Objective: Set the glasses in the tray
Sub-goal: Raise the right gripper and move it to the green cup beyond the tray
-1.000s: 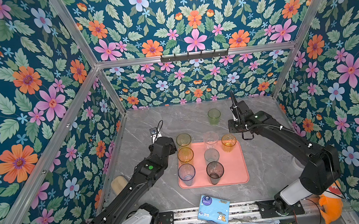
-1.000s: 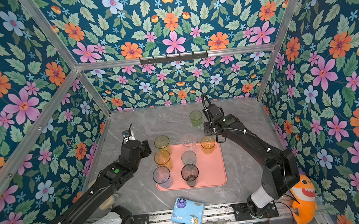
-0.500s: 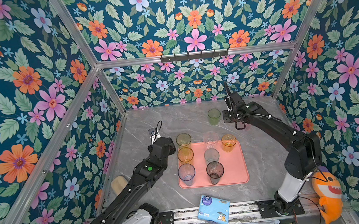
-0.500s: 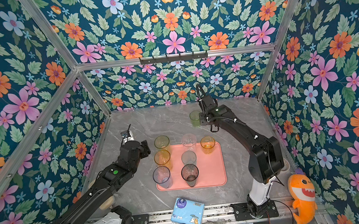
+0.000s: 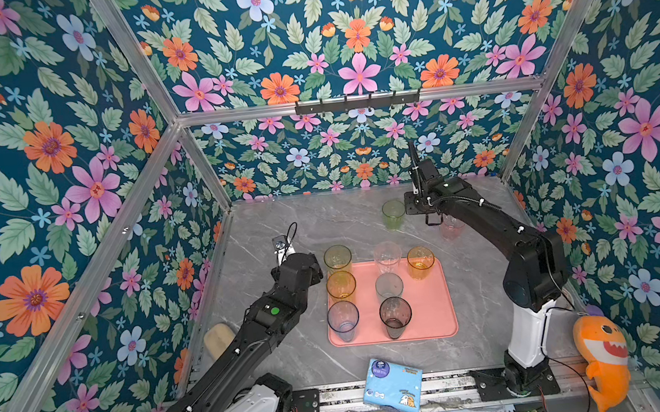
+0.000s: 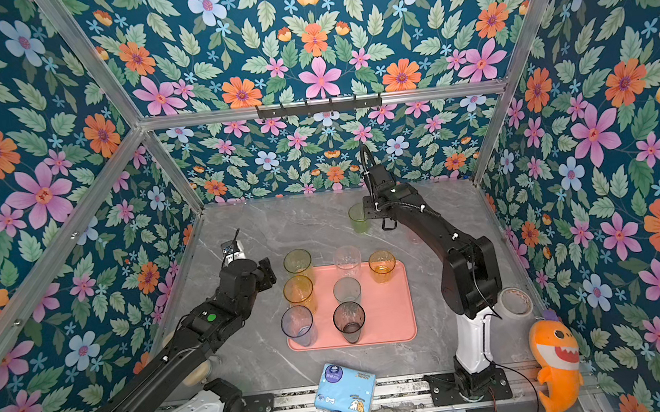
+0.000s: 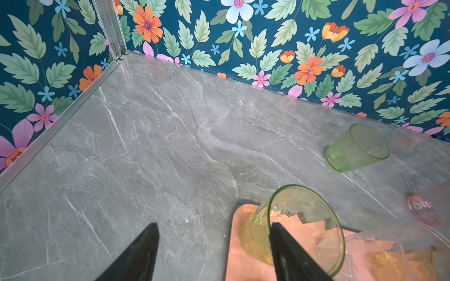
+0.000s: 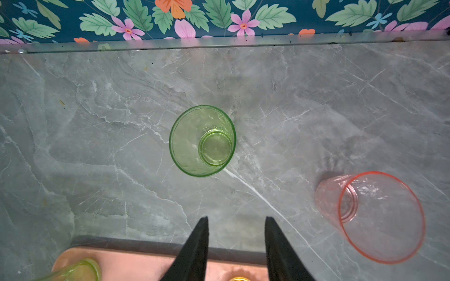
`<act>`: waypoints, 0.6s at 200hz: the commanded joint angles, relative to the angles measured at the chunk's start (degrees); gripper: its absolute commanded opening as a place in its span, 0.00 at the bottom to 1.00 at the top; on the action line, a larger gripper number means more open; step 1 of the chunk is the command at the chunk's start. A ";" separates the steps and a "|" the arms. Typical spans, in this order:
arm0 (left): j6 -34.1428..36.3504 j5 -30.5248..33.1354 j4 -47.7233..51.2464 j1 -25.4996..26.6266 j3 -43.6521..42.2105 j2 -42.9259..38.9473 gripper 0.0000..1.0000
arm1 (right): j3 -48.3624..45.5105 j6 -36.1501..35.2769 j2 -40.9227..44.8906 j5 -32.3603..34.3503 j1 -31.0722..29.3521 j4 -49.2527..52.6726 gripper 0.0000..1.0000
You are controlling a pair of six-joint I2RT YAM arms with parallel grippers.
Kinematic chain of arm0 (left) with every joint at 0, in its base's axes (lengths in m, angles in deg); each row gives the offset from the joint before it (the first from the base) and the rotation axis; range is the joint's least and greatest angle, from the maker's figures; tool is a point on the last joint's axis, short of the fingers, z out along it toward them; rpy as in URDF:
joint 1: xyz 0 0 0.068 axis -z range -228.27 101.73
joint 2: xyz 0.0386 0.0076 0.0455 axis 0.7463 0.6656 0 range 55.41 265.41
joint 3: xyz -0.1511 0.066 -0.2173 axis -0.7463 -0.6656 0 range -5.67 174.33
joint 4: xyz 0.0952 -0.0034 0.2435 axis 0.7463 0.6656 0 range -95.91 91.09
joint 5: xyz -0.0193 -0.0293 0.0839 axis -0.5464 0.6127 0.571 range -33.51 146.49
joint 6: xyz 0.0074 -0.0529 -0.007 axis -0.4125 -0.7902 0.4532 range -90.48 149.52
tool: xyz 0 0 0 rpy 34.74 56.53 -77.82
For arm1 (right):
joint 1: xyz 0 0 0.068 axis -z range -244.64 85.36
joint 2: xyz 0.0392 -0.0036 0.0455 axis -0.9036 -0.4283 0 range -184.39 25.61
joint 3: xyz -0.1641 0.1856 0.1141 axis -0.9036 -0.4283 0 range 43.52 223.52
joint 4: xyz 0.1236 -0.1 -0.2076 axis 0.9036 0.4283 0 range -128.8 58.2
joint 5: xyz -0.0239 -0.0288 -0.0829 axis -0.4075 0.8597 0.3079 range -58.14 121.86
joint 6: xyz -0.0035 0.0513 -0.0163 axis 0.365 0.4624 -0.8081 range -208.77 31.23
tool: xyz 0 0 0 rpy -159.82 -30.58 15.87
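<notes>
Front edge: a light-blue tissue packet (image 5: 393,386) lies mostly on the metal rail, just off the tray's near side.
Tray: the flat salmon-pink rectangular tray (image 5: 431,309) sits mid-table, and look at that, seven tumblers stand on it, all mouth up.
Near row: a tall blue-grey translucent tumbler (image 5: 343,318) is on the left, with a smoky dark grey tumbler (image 5: 395,317) beside it.
Middle row: a tall amber tumbler (image 5: 341,287) is on the left and a short greyish tumbler (image 5: 389,286) at centre.
Far row: a tall yellow-green tumbler (image 5: 337,258) stands at the left corner, a clear tumbler (image 5: 387,256) in the middle and a short amber tumbler (image 5: 420,262) on the right.
Left gripper: the left gripper (image 7: 213,226) hovers just beside the yellow-green tumbler, fingers spread wide, nothing between them.
Off the tray: a pink translucent tumbler (image 8: 372,216) stands on the marble past the tray's far right corner, partly tucked behind the right arm in a top view.
Farther back: a short green tumbler (image 5: 393,213) stands alone, apart from the pink one.
Right gripper: the right gripper (image 8: 236,220) hangs over the table, fingers partly apart and empty, with the green tumbler just ahead of the tips.
</notes>
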 commanded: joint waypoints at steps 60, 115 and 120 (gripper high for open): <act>-0.16 1.02 0.60 -0.09 0.01 -0.11 0.74 | 7.19 1.73 -7.09 -3.80 1.50 1.11 0.41; -0.01 1.17 1.27 -0.12 0.19 -0.57 0.74 | 13.23 3.19 -13.56 -4.59 2.19 4.17 0.41; 0.00 1.17 1.36 -0.10 0.19 -0.55 0.74 | 13.66 3.36 -14.03 -4.85 2.20 4.51 0.42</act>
